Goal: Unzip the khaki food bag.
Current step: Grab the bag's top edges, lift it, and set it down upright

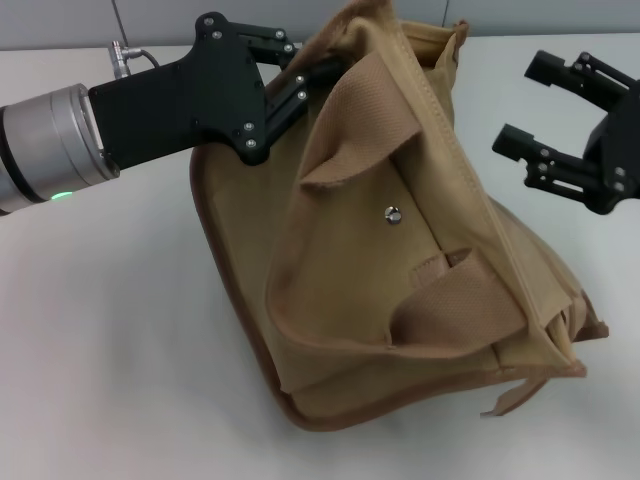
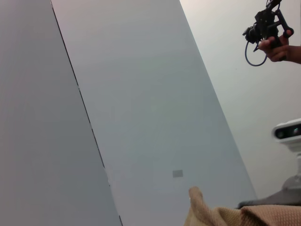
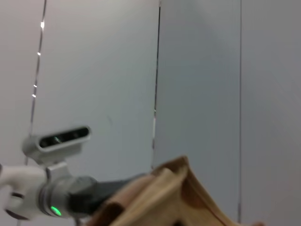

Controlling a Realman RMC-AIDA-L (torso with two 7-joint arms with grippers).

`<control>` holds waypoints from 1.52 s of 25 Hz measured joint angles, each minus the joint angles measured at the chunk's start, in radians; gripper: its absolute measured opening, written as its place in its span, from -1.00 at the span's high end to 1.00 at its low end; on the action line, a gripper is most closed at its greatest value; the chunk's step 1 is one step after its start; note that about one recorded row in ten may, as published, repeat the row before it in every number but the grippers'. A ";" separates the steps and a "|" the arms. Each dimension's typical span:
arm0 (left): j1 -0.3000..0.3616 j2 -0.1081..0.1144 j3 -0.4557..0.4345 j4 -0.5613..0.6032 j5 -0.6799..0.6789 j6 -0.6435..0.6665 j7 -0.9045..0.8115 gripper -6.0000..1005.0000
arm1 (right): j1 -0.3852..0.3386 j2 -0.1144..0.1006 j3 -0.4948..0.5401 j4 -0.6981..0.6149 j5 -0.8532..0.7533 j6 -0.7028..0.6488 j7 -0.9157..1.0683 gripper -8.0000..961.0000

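The khaki food bag stands tilted in the middle of the white table. Its front faces me, with a silver snap and one wide handle folded over it. I cannot make out the zipper. My left gripper reaches in from the left and is shut on the bag's upper back edge, its tips hidden by the fabric. My right gripper hangs open to the right of the bag's top, apart from it. A bit of the bag shows in the left wrist view, and its top in the right wrist view.
Grey wall panels fill both wrist views. A person's hand holding a black device shows high in the left wrist view. The left arm with a green light shows in the right wrist view.
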 joint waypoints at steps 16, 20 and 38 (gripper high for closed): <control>-0.019 0.000 -0.001 0.000 0.001 -0.008 -0.021 0.81 | -0.006 0.001 -0.210 0.047 0.050 0.070 -0.076 -0.67; -0.021 0.000 0.000 0.000 0.001 -0.009 -0.022 0.81 | -0.010 0.001 -0.242 0.040 0.074 0.111 -0.090 -0.67; -0.021 -0.002 0.005 0.000 0.001 -0.007 -0.025 0.80 | -0.088 0.001 -0.341 0.134 0.283 0.051 -0.403 -0.50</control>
